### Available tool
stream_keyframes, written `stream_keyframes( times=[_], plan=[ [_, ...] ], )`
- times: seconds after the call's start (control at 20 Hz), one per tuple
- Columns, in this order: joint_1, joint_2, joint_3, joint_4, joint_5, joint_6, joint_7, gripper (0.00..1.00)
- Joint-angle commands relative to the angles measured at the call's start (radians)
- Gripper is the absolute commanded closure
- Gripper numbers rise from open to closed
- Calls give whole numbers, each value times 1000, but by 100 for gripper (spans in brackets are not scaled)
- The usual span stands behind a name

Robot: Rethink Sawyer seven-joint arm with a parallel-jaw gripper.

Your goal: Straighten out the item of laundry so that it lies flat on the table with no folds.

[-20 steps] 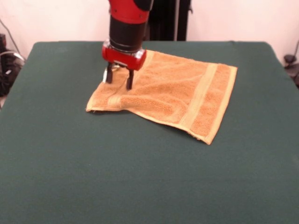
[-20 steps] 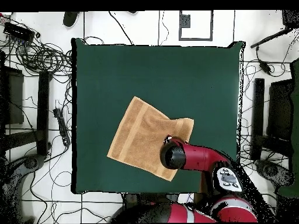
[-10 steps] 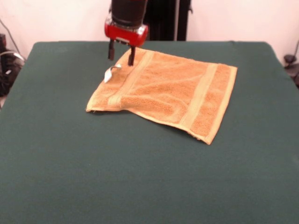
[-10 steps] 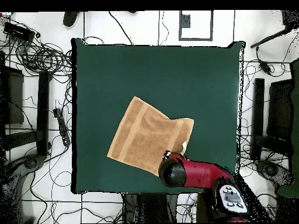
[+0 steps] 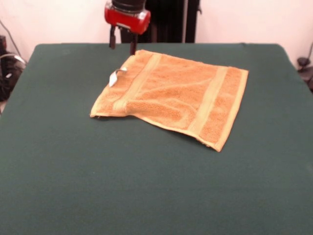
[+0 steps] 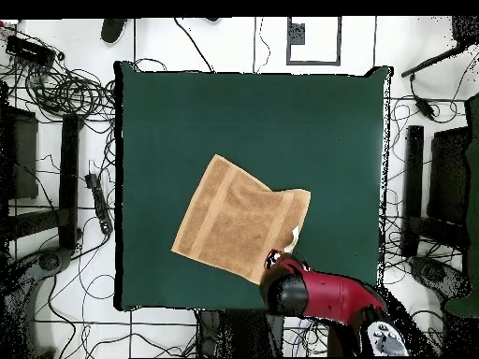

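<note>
The orange-tan towel (image 5: pixel 177 96) lies spread on the dark green table (image 5: pixel 146 186), toward its far side. Two woven bands cross it near its left and right edges. A small white label tag (image 5: pixel 114 77) sticks out at its far left edge. A low fold runs along the near left edge. In the overhead view the towel (image 6: pixel 239 220) lies below the table's (image 6: pixel 187 122) middle. My gripper (image 5: pixel 122 43) hangs open and empty above the table's far edge, just behind the towel's far left corner. In the overhead view the arm covers the gripper (image 6: pixel 273 257).
Cables and equipment lie on the floor around the table in the overhead view (image 6: pixel 65 93). A dark stand (image 5: pixel 171 19) rises behind the table's far edge.
My gripper has risen off the towel's far left part and drawn back toward the robot's base. The label tag, hidden before, now shows. The towel has not moved.
</note>
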Motion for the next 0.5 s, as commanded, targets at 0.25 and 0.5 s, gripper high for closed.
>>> stream_keyframes(
  times=[0.25,0.5],
  plan=[
    [-38,-291,263,48,82,182,-22,0],
    [-22,-304,270,-36,82,290,-61,0]
  ],
)
